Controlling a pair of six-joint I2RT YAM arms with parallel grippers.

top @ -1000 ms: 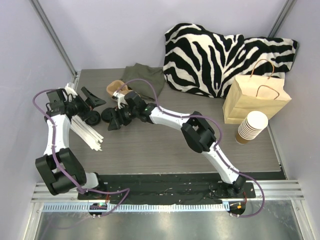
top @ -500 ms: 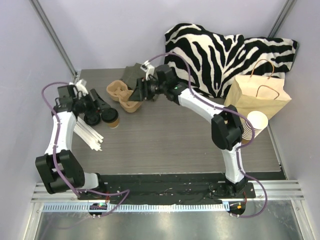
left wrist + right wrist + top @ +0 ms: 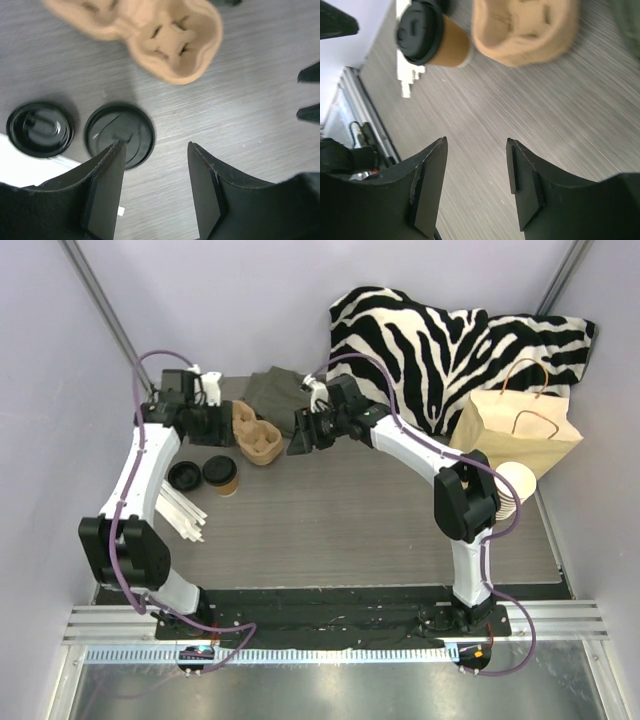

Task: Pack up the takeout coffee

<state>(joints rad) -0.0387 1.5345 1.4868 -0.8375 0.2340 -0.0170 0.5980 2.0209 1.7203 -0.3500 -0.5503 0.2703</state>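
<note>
Cup location: cup stands upright on the table, at 9 o'clock from the table centre; black cap in place; nothing touches it.
Neighbours: loose lid lies just beside the cup at its 9 o'clock; white straws lie at its 7 o'clock; carrier sits near it at its 1 o'clock.
Carrier: 2 pulp wells; the 1 well seen clearly from the left wrist is vacant; the cup is not in either.
Bag: bag lies at the 3 o'clock side of the table, well apart from the cup; cup stack leans just beside it at 6 o'clock.
Left gripper: left gripper hangs at the carrier's 9 o'clock; jaws apart with only bare table and the edge of the capped cup showing between them; nothing gripped.
Right gripper: right gripper hangs at the carrier's 3 o'clock; jaws apart over bare table; nothing gripped.
Done: cup is capped; carrier is out on the table, within reach of both arms.
Left, as judged: 1) grip the cup; 2) seat it in a carrier well; 3) move the load to the bag; none of the 3 has begun.
Progress, as judged: early stage; packing proper not started.
</note>
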